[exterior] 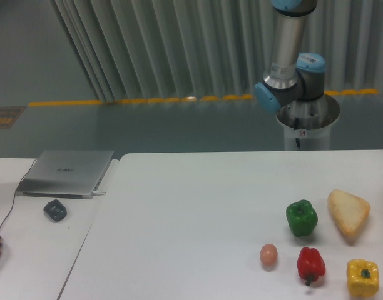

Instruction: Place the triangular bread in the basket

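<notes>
Gripper first: you cannot see it from this camera, so whether it stands wide or narrow cannot be told. Only the arm (290,59) shows, its grey tube and blue-capped joints rising at the upper right behind the worktop (198,206), above a round white base.

Your target, the triangular bread (348,214), lies flat near the right edge of the white worktop, with nothing touching it. Its pale golden face is up and the darker crust runs along its rim. Just to its left stands a green pepper (301,217), close but apart from it. Nearer the front edge you have a row of three: a small tan egg (268,254) on the left, a red pepper (311,265) in the middle and a yellow bell pepper (363,277) on the right, almost straight in front of the bread.

Over on the left, on a separate table, a closed silver laptop (66,173) sits with a small dark object (55,210) in front of it. You cannot spot any basket from this view.
</notes>
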### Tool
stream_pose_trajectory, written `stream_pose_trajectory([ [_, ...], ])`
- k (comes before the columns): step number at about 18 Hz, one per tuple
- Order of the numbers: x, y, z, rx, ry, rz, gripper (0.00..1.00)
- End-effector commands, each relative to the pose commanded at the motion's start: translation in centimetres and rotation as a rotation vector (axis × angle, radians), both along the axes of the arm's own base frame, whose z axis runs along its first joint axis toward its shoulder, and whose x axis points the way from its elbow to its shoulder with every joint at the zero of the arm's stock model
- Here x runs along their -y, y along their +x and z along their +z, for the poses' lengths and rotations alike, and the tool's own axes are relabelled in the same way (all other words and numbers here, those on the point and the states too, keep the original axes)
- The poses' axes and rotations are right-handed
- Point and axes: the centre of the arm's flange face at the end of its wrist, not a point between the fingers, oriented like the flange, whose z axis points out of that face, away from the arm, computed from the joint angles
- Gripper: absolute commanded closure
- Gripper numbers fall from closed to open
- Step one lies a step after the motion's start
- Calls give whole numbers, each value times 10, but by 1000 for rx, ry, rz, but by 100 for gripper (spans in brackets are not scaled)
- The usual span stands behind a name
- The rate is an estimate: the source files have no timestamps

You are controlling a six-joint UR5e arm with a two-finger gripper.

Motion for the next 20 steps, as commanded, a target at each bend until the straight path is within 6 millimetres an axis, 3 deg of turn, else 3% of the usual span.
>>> stream_pose_trajectory([
  [7, -1, 2, 0, 3, 0, 24, 0],
  [20, -13, 7, -25, -36, 2, 95, 0],
])
